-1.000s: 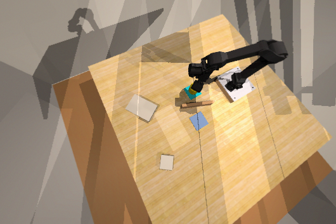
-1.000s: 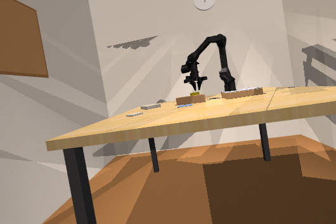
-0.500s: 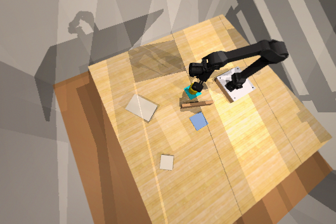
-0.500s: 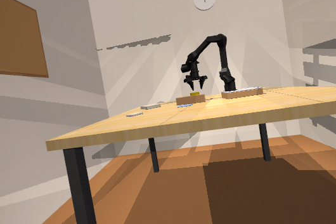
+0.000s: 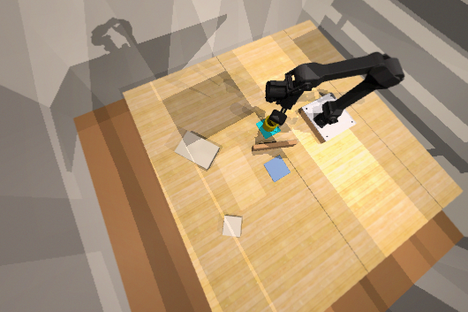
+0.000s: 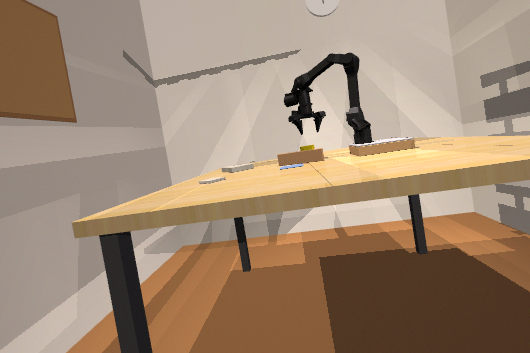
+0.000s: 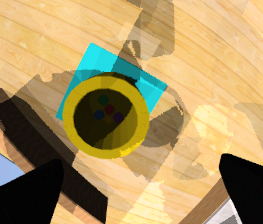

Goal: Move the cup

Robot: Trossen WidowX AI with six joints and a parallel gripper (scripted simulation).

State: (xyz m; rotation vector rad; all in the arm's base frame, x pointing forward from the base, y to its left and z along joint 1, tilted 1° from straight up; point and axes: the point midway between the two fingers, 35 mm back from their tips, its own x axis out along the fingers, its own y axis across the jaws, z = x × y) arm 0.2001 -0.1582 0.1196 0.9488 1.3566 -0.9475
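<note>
The yellow cup (image 5: pixel 269 125) (image 6: pixel 307 147) (image 7: pixel 106 131) stands upright on the cyan pad (image 5: pixel 267 133) (image 7: pixel 89 61). In the wrist view several marbles (image 7: pixel 109 109) lie at the bottom inside it. My gripper (image 6: pixel 309 132) (image 7: pixel 143 167) is wide open and empty, above the cup, with a gap between the fingertips and the rim in the exterior view. The blue pad (image 5: pixel 277 169) (image 6: pixel 291 167) (image 7: pixel 2 172) is bare. In the exterior view the cyan pad and the cup's lower part are hidden behind the wooden barrier.
The low wooden barrier (image 5: pixel 274 146) (image 6: pixel 301 157) (image 7: pixel 37 142) stands between the two pads. A large pale block (image 5: pixel 198 150) (image 6: pixel 238 168) and a small pale block (image 5: pixel 232 226) (image 6: pixel 212 180) lie on the table. The arm's base stands on a white-topped board (image 5: pixel 340 129) (image 6: pixel 382 148).
</note>
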